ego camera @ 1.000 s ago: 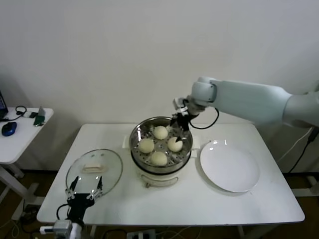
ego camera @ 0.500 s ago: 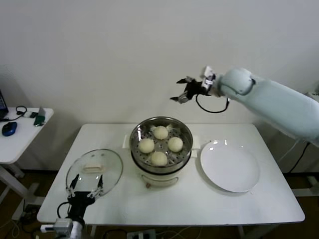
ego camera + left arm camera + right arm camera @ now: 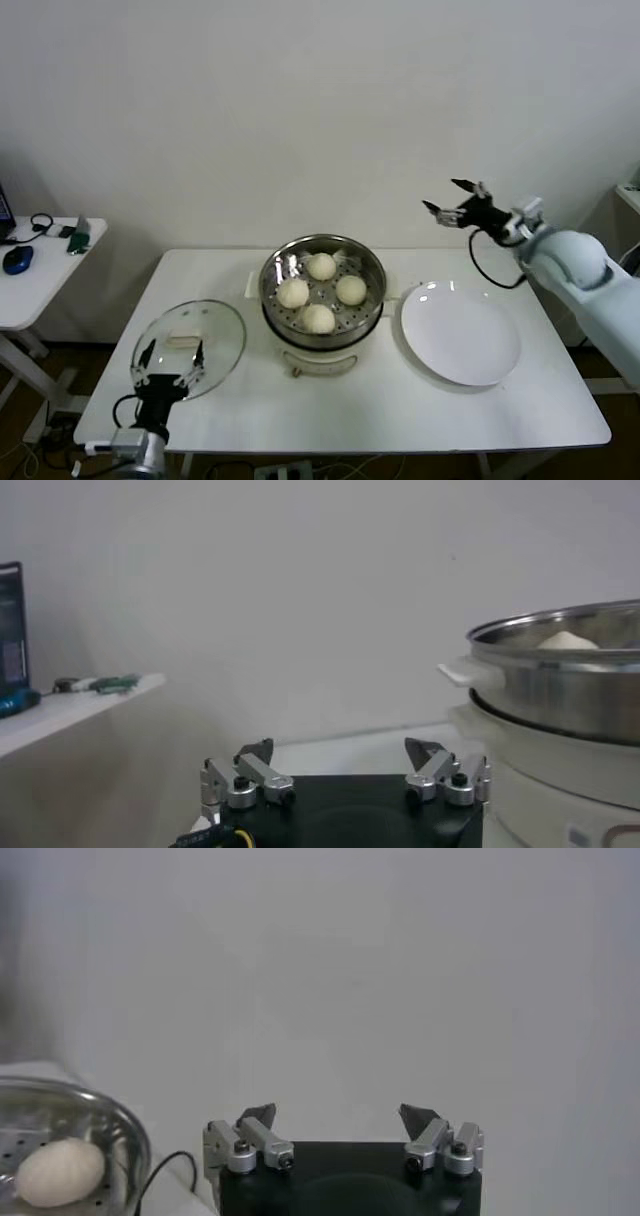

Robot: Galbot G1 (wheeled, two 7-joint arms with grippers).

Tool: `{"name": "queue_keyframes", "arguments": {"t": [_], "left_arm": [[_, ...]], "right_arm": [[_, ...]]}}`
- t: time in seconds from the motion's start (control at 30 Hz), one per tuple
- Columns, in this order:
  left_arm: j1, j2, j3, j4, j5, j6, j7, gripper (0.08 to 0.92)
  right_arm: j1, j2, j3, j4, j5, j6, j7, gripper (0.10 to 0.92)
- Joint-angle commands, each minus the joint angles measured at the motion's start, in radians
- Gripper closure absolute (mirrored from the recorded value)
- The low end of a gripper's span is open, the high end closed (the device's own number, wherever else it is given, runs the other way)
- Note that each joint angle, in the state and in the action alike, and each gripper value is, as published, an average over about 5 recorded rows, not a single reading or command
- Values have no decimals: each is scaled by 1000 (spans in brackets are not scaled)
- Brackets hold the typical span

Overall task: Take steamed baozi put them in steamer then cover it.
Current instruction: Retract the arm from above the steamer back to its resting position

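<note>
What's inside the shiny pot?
Four baozi sit on the holed tray inside the steamer, with no lid on it. What lies under the tray is hidden.

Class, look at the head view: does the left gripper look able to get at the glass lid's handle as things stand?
Probably yes. The left gripper is open at the near rim of the cover, whose cream handle lies just beyond with nothing on it. The steamer stands off to the side.

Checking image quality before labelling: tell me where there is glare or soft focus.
Head view: bright glare spots on the plate rim and the steamer inner wall, reflections on the glass cover. Left wrist view: steamer rim sharp, side table at the edge soft. Right wrist view: the baozi looks blurred.
</note>
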Motion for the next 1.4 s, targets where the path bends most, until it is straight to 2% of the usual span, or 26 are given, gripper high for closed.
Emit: {"name": "queue_keyframes", "arguments": {"t": [0.03,0.23,0.4,0.57,0.73,0.87,1.07,1.23,1.4], "left_arm": [[-19,14,-15,41,145,-70,-17,177],[-16,32,-29,40,287,-113,-51,177],[-14,52,-41,24,455,-151,-85,177],[-15,89,-35,33,746,-161,-224,177],[-28,103,-23,125,1050,-155,-323,177],[-65,103,4,254,1259,-75,-382,177],[-141,105,15,410,1359,-30,-375,177],[-185,107,20,461,1352,-3,-332,177],[-235,105,29,513,1352,2,-326,177]], "right_arm": [[-846,122,697,130,-89,234,36,202],[-964,309,690,113,-125,365,-4,203],[-1001,429,628,66,-187,545,-42,202],[-1018,511,596,34,-211,630,-32,203],[-1021,544,588,14,-226,632,5,203],[-1019,554,580,1,-253,608,40,203],[-1027,565,575,13,-268,591,63,203],[-1029,575,575,23,-271,585,70,203],[-1029,590,575,26,-285,580,72,203]]}}
